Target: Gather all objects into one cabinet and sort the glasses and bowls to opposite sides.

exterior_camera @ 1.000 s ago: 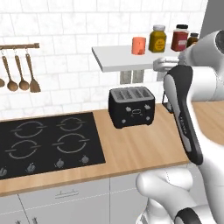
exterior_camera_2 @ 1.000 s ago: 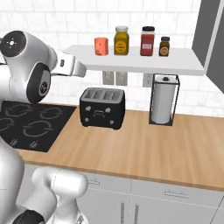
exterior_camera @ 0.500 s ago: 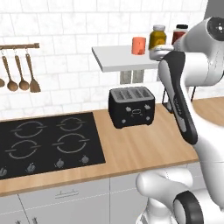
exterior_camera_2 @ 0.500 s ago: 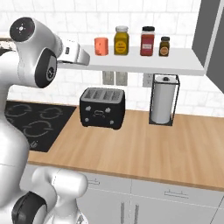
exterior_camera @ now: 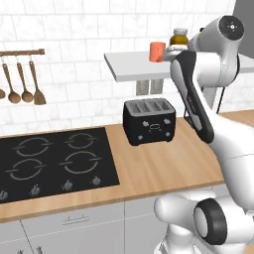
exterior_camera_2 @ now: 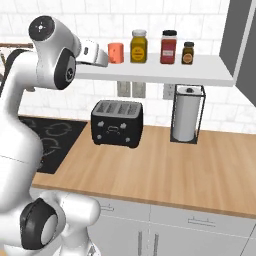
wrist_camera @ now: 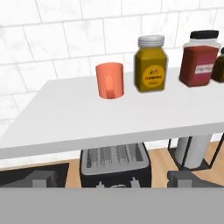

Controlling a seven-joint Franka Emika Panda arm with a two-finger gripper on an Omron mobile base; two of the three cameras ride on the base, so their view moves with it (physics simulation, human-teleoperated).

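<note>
The salmon-red glass (wrist_camera: pixel 110 80) stands upright on the thin white shelf (wrist_camera: pixel 109 118), left of the spice jars; it also shows in the right base view (exterior_camera_2: pixel 115 52) and the left base view (exterior_camera: pixel 157 51). My gripper (exterior_camera_2: pixel 102 59) hovers at shelf height, in front of the glass and apart from it. In the hand view the gripper (wrist_camera: pixel 113 180) is open, its dark fingertips (wrist_camera: pixel 41 179) set wide with nothing between them. A dark grey cabinet side panel (exterior_camera_2: pixel 245 40) shows at the far right. The bowls and the grey-green cup are out of view.
Yellow (wrist_camera: pixel 151 65), red (wrist_camera: pixel 199 59) and dark (exterior_camera_2: pixel 187 53) lidded jars stand right of the glass. Below the shelf, a black toaster (exterior_camera_2: pixel 116 123) and a paper-towel holder (exterior_camera_2: pixel 185 114) stand on the wooden counter. The black hob (exterior_camera: pixel 49 161) and hanging utensils (exterior_camera: pixel 22 84) are to the left.
The arm has swung upward and the hand has risen along the shelf's front edge, ending closer to the salmon-red glass. The glass and jars have not moved.
</note>
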